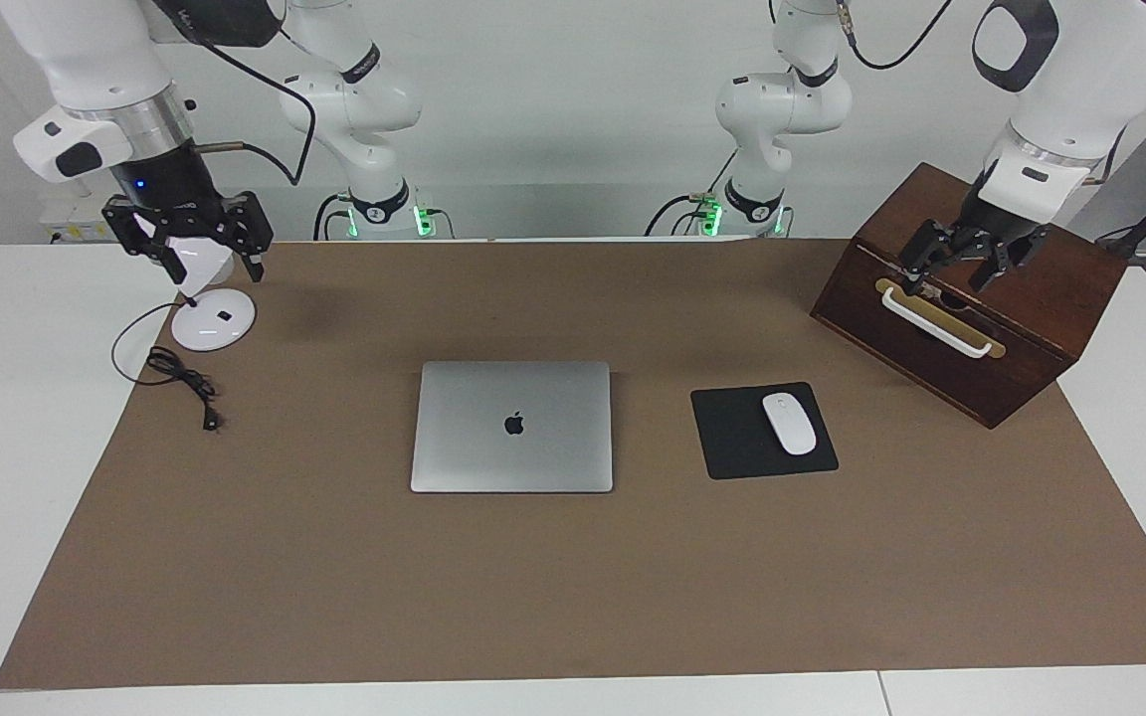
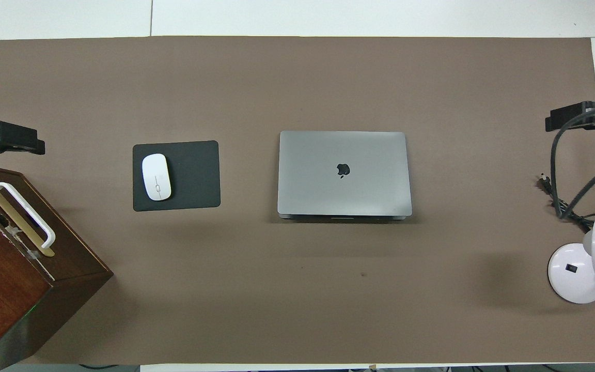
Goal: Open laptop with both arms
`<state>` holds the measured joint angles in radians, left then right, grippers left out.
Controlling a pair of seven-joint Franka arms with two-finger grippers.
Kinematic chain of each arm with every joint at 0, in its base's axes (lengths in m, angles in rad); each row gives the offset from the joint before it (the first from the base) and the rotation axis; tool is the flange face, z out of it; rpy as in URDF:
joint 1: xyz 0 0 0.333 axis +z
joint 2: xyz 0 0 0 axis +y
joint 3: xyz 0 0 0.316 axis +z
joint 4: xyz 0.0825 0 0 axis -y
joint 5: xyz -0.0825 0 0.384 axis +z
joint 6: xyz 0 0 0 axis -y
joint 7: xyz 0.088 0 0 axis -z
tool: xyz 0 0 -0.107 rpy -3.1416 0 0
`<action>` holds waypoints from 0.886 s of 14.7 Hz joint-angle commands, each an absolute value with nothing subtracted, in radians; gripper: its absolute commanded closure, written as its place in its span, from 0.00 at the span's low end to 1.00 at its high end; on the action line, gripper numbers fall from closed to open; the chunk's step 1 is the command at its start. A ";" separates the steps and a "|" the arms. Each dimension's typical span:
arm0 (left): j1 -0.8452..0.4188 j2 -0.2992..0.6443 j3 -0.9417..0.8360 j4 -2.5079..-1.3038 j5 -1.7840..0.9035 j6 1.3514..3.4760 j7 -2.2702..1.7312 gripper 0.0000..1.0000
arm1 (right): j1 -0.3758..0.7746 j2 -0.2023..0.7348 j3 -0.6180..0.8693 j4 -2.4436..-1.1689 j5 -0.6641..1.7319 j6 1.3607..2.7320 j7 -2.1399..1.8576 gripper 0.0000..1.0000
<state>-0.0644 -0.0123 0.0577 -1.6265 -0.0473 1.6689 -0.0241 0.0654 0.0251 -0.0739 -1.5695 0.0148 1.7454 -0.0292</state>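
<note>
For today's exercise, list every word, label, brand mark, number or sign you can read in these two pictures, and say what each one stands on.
No readable words or numbers appear in either view.
Apple logo, a sign with no text: on the closed lid of the laptop.
Small dark square mark on the base of the white desk lamp: too small to read.
Dark bands on the arms may carry lettering: too small to read.

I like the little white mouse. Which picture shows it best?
The overhead view shows the mouse best: you look straight down on its whole top, lying on the black mouse pad. The facing view shows the mouse too, unblocked, but at a slant.
</note>
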 commanded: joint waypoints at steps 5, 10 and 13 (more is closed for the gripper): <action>-0.058 -0.023 0.054 -1.626 -0.031 1.667 -0.028 1.00 | 0.164 0.060 -0.138 -1.615 0.118 1.916 0.044 0.18; -0.057 -0.020 0.052 -1.626 -0.038 1.710 -0.031 1.00 | 0.268 0.064 -0.204 -1.782 0.291 2.198 0.075 0.00; -0.058 -0.015 0.049 -1.638 -0.044 1.828 -0.028 1.00 | 0.323 0.064 -0.204 -1.821 0.372 2.267 0.161 0.00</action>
